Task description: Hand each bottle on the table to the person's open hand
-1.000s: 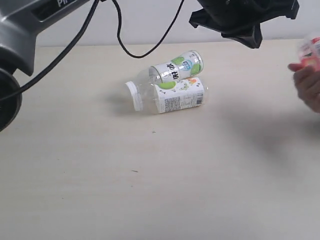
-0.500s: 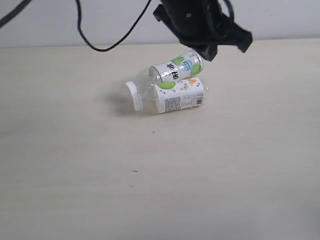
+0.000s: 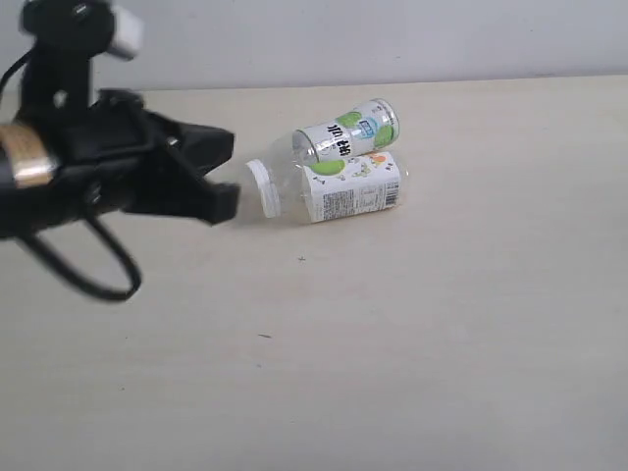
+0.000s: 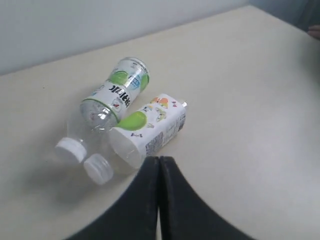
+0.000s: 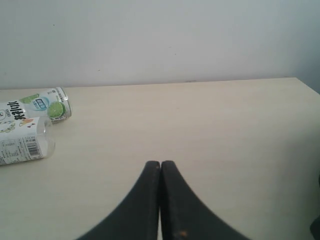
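Two clear bottles lie on their sides on the pale worktop (image 3: 442, 324), touching, their white caps (image 3: 262, 186) pointing left. The nearer bottle (image 3: 339, 191) has a white barcode label and the farther bottle (image 3: 345, 133) has green spots. The left jaws, pressed together and empty, hover just left of the caps. The right jaws, likewise closed on nothing, sit well apart from the bottles.

Plain pale wall (image 3: 392, 39) behind (bare, evenly lit); darker grey patch (image 4: 292, 12), possibly curtain.
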Controlling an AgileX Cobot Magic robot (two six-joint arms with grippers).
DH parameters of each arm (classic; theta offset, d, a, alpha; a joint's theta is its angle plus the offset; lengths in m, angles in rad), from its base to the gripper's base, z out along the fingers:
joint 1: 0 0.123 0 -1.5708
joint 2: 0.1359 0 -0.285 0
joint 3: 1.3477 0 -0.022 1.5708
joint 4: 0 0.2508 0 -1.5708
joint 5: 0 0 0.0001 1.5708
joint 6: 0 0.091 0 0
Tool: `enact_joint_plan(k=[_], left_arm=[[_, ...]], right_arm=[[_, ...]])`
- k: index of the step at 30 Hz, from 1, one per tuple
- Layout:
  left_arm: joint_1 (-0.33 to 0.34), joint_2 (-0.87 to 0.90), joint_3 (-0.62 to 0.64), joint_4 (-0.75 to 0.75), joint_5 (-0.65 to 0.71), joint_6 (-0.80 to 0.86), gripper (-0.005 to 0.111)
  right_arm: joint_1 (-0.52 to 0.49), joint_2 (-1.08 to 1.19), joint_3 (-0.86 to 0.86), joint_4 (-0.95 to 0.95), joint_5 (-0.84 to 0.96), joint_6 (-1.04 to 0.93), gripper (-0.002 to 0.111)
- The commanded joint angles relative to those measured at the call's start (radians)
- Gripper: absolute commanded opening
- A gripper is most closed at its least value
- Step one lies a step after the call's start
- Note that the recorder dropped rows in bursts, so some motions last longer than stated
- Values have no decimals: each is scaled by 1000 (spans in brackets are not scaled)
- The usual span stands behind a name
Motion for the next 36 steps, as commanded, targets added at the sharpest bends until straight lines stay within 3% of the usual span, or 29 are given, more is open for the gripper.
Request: enact_joint_plan(k=[1, 6, 12, 20, 29, 34, 36], left_arm=[[39, -156, 232, 4, -219, 11, 1], [104, -322, 366, 4, -210, 53, 1], [246, -529, 480, -115, -212, 99, 1], [404, -722, 590, -136, -196, 226, 1], [421, -750, 590, -136, -177, 224, 1], [421, -750, 590, -136, -177, 224, 1], [421, -750, 590, -136, -177, 224, 1]], right_arm=[[-5, -4, 4, -6, -7, -8, 0], [-5, -4, 4, -6, -7, -8, 0], [-5, -4, 4, -6, -7, -8, 0], [-5, -4, 4, -6, -9, -8, 0], [-5, -4, 4, -34, -72, -8, 0], [-5, -4, 4, -29, -306, -4, 0], [-5, -4, 4, -29, -432, 85, 0]])
